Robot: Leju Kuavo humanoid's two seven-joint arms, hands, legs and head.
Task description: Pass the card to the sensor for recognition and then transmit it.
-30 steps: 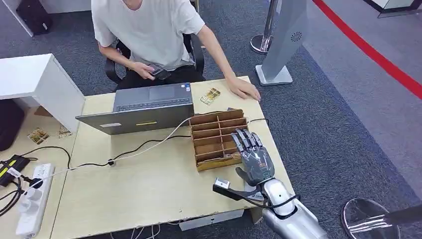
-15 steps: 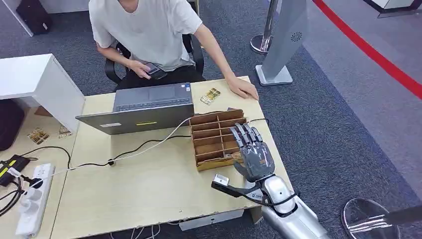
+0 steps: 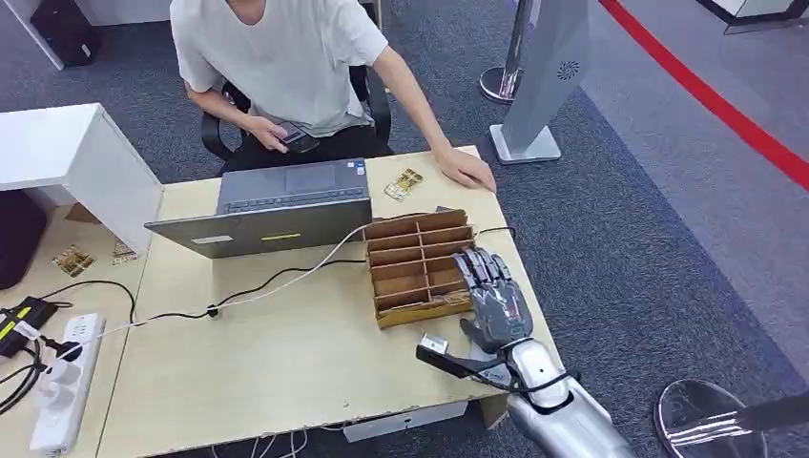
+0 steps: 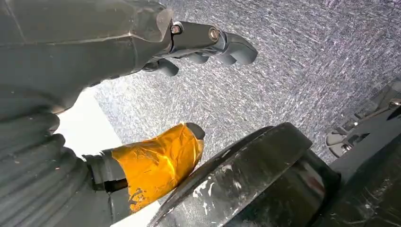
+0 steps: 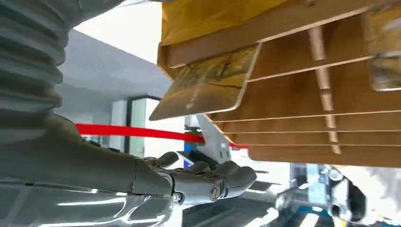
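Observation:
A wooden divider box stands on the table's right side. A gold-patterned card leans in its nearest right compartment; in the right wrist view the card sticks out of the box. My right hand lies at the box's near right corner, holding nothing, its fingers stretched out apart from the card. My left hand hangs over grey carpet, holding nothing, its thumb wrapped in orange tape.
A person sits behind the table with one hand flat on it beside more cards, the other holding a dark device. An open laptop and cables lie left of the box. A power strip sits far left.
My right hand has slid a little to the right and back toward me, still beside the box's near right corner. The person leaned slightly.

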